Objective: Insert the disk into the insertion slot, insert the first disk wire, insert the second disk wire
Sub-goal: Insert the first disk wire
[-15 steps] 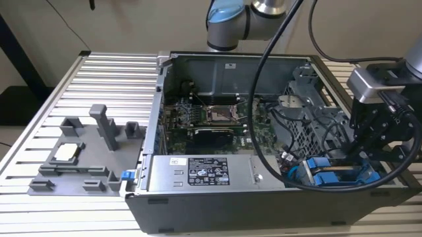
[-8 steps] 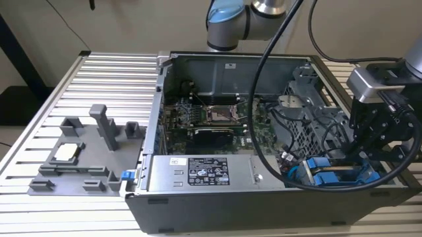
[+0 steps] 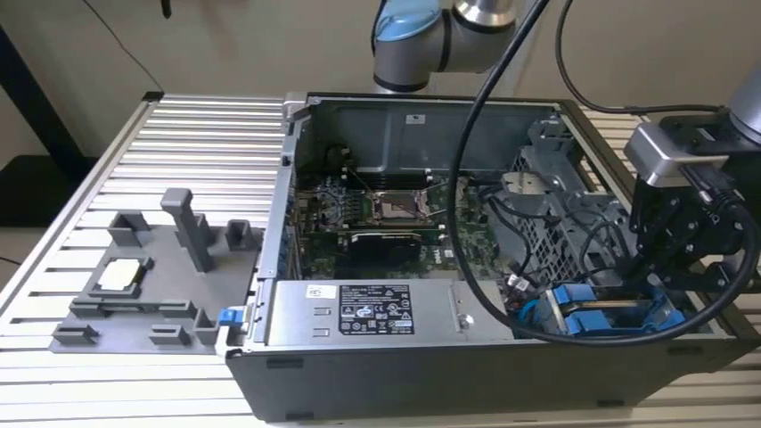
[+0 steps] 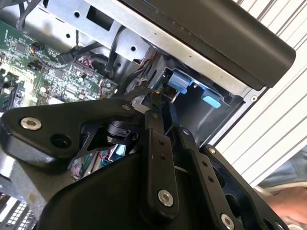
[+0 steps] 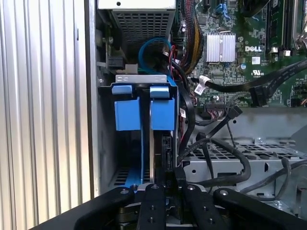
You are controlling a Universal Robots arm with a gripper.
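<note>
While the slatted bench point(image 3: 202, 125) carries the open PC case point(image 3: 393, 383) across its middle and the exterior view's right side, the arm point(image 3: 411, 40) stands at the bench's far edge. Inside the case: green motherboard point(image 3: 393, 209), labelled power supply point(image 3: 369, 312) along the near wall, perforated grey cage point(image 3: 559, 214) toward the exterior view's right. A grey fixture plate point(image 3: 131, 285) sits near the bench's edge on the exterior view's left, right beside the case.

Black hand point(image 3: 657, 287) hangs over the case's near corner on the exterior view's right, just above the insertion slot point(image 5: 106, 143). The disk point(image 5: 162, 112) sits in that slot with its blue carrier end showing, just beside the other blue-framed unit point(image 5: 125, 114).

In the second wrist view the fingers point(image 4: 157, 139) sit narrow, tips nearly together. The first wrist view puts them in line with the disk's edge. Something is most likely pinched between them. Black cables point(image 5: 225, 165) loop over the cage beside the bay, and a blue cable point(image 5: 151, 45) curls behind it.
</note>
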